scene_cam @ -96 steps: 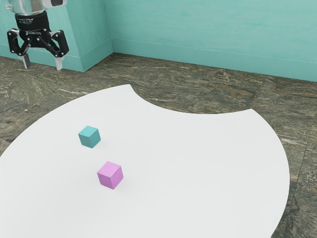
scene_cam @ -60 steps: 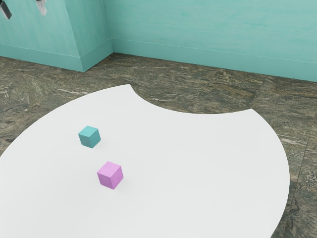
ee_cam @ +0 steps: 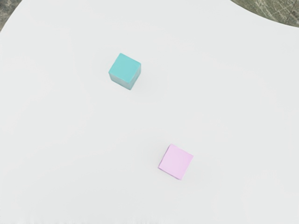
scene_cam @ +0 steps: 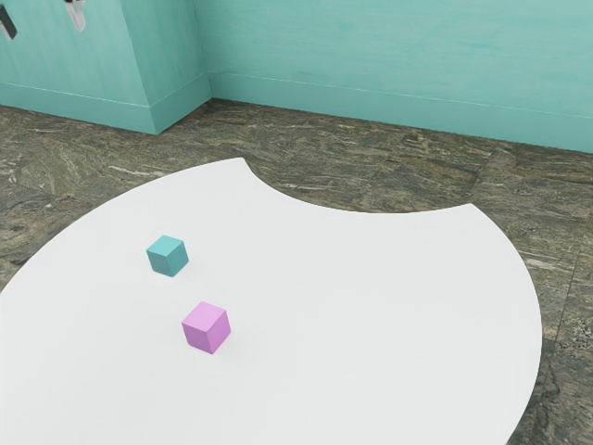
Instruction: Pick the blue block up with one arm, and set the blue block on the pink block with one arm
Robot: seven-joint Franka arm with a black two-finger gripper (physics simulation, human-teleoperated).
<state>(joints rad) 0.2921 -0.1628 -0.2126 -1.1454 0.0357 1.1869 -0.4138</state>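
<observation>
1. The gripper (scene_cam: 42, 19) hangs high at the upper left corner of the exterior view. Its two fingertips stand well apart, with nothing between them, so it is wide open and empty.
2. The blue block (scene_cam: 167, 255) sits flat on the white table (scene_cam: 371, 315), in the left part of the exterior view. The pink block (scene_cam: 206, 326) lies near it, toward the lower edge of the frame, with a clear gap between them.
3. The blue block looks like a small, stiff, light cube with smooth flat faces. It probably won't crush or sag, but it might slip under a weak pinch.
4. The best hold is likely across two opposite side faces, at mid-height. In the wrist view the blue block (ee_cam: 124, 70) sits turned at an angle, so the fingers should line up with its faces.
5. There is open tabletop on all sides of both blocks, and the curved table edge is well away.
6. The pink block (ee_cam: 175, 161) has a small top, so the blue one must be set down centred.
</observation>
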